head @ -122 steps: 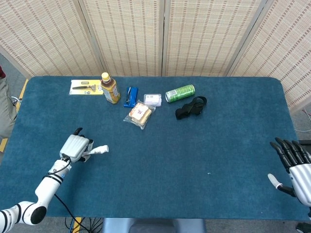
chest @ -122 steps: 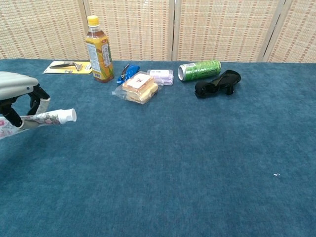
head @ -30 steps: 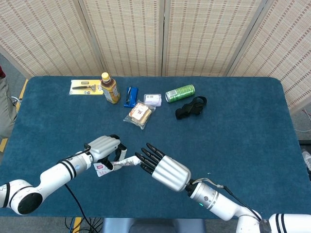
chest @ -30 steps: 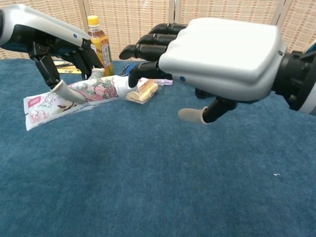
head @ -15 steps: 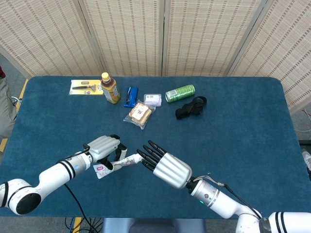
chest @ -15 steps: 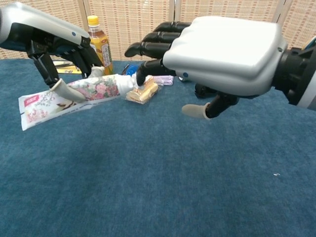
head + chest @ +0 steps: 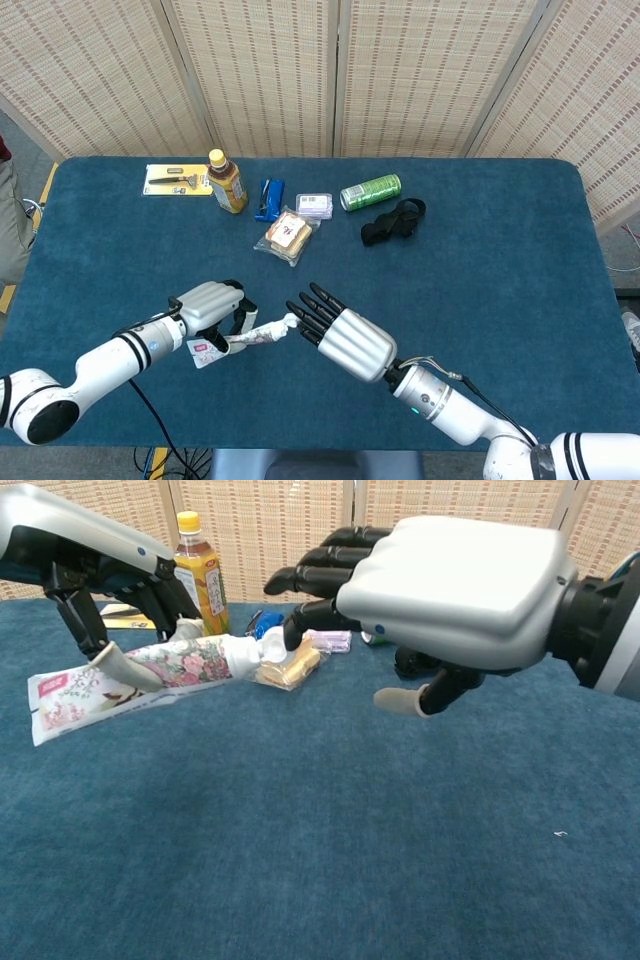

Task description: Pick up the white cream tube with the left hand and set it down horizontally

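While your right hand (image 7: 345,335) reaches in with its fingers spread and holding nothing, its dark fingertips (image 7: 300,580) sit right at the cap end of the white cream tube (image 7: 140,675), and that is your biggest risk: a nudge from that side could twist or knock the tube out of the grip that matters. I cannot tell whether those fingertips already touch the cap.

Your left hand (image 7: 212,305) grasps the tube around its middle, above the blue table (image 7: 480,260) near the front edge, already lying close to level, with the flat crimped end pointing toward the robot's left. The grip looks narrow, so the long ends may swing or droop as you lower, and the tube could land skewed.

Release too high and it will likely roll or bounce on the cloth. The sandwich packet (image 7: 288,235), the yellow bottle (image 7: 226,182) and the green can (image 7: 370,192) lie well apart at the far side, so they pose little danger.
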### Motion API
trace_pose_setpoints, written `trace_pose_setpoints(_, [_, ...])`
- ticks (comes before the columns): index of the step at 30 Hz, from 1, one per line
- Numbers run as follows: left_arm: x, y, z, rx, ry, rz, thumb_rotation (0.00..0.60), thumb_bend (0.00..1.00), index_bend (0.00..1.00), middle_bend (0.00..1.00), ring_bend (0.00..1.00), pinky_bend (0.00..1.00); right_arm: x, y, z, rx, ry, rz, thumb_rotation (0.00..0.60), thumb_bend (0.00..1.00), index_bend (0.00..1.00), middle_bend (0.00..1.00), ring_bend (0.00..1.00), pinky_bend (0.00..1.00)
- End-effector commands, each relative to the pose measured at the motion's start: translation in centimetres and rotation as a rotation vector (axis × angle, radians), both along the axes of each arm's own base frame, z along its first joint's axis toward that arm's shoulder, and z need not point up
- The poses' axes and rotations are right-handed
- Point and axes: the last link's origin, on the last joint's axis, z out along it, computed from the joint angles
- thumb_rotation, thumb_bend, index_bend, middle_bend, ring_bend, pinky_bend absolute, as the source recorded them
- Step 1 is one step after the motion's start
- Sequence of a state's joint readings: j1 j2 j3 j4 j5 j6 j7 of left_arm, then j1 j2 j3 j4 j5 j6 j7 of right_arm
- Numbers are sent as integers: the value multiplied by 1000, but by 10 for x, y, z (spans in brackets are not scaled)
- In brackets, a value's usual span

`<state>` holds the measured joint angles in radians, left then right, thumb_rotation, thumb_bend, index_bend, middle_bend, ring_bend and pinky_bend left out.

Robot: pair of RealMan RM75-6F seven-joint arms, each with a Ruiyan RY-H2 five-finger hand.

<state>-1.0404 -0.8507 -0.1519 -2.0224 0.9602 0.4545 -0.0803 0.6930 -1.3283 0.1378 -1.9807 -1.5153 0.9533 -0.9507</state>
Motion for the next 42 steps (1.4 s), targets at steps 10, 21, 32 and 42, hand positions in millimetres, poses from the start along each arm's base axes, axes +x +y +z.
trace_pose_setpoints(10, [3,-5,1,-16,-15,-8,600,358,611,659,410,82,1,-3,-5,4,-1,-5,600,254,246,61,0,0])
trace_pose_setpoints(21, [-9,5,2,36,20,-23,600,358,606,657,409,86,-6,-2,12,-19,-35,-22,600,254,246,61,0,0])
trace_pose_setpoints(32, [-46,25,-10,176,202,-121,600,354,602,643,404,85,-40,-4,70,-137,-86,-98,600,253,246,61,0,0])
trace_pose_setpoints(42, [-83,32,-29,265,339,-141,600,353,562,595,386,85,-66,0,99,-189,-110,-148,600,252,246,61,0,0])
